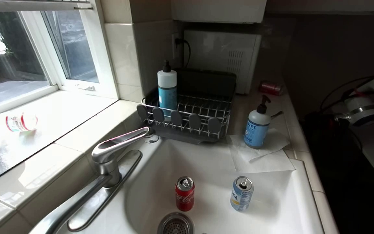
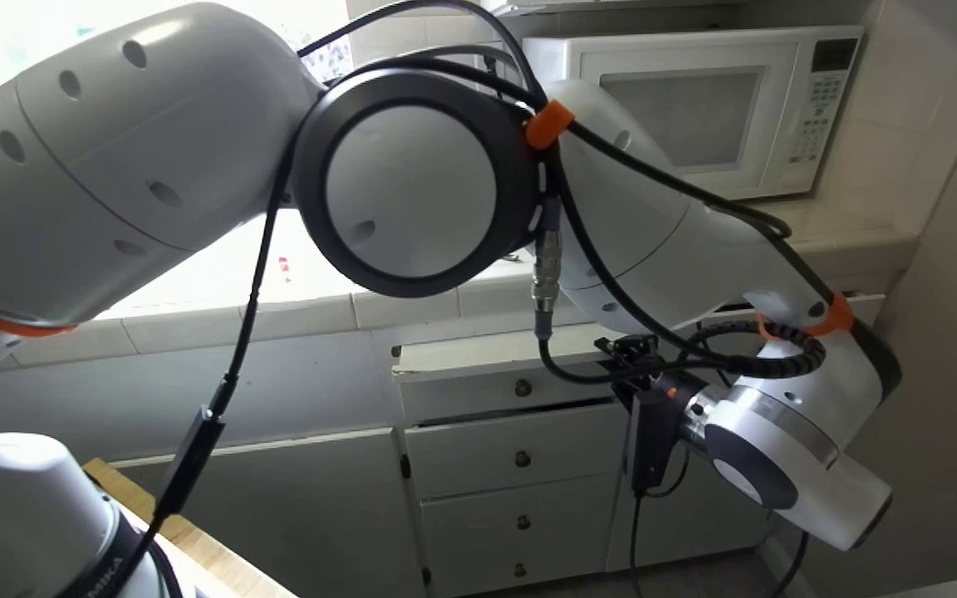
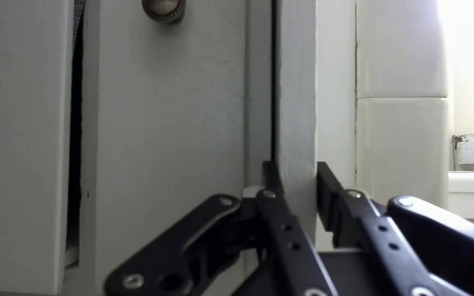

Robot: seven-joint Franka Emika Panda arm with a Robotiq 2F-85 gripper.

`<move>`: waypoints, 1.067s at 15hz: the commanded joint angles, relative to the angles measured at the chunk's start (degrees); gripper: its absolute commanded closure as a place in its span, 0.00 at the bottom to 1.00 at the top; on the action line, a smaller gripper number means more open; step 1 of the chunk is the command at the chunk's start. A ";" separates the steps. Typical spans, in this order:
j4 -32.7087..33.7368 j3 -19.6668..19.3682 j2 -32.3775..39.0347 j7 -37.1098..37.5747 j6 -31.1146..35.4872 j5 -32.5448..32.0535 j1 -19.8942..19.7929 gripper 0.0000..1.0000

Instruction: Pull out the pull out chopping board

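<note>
In the wrist view, the claw (image 3: pixel 295 176) is closed around the pull-out chopping board (image 3: pixel 296 102), at the lower centre of the frame; its flat black fingers (image 3: pixel 270 181) grip the two faces, parted only by the thickness of the wood; the edge of the board is painted white, straight and a little rough; in an exterior view its cream top sticks out under the glazed tile counter (image 2: pixel 412 307), right of the centre, above painted drawers (image 2: pixel 462 465) with round metal knobs (image 2: pixel 523 387).

On the robot base (image 2: pixel 26 507), at lower left, the letters "MIKA" can be read; the red can (image 1: pixel 185 196) carries white Coca-Cola script, the light blue can (image 1: pixel 241 196) shows "CA" and a yellow patch; the pump bottle (image 1: pixel 257 128) says "SOAP".

The glossy white sink (image 1: pixel 161 159), at bottom centre, contains both these cans, upright and opened; the wire dish rack (image 1: pixel 194 122), with rounded grey tabs, holds a tall bottle (image 1: pixel 167 79) with blue label; the pump bottle stands on crumpled white paper (image 1: pixel 268 164).
</note>
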 commanded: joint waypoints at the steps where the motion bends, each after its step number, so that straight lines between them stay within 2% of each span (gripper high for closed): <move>1: 9.33 -1.01 2.43 4.79 -2.44 -2.17 -4.89 0.94; 9: 16.39 -0.29 5.96 5.62 -5.92 -7.85 -10.13 0.94; 16: 23.11 2.22 9.80 5.87 -5.09 -8.17 -14.03 0.94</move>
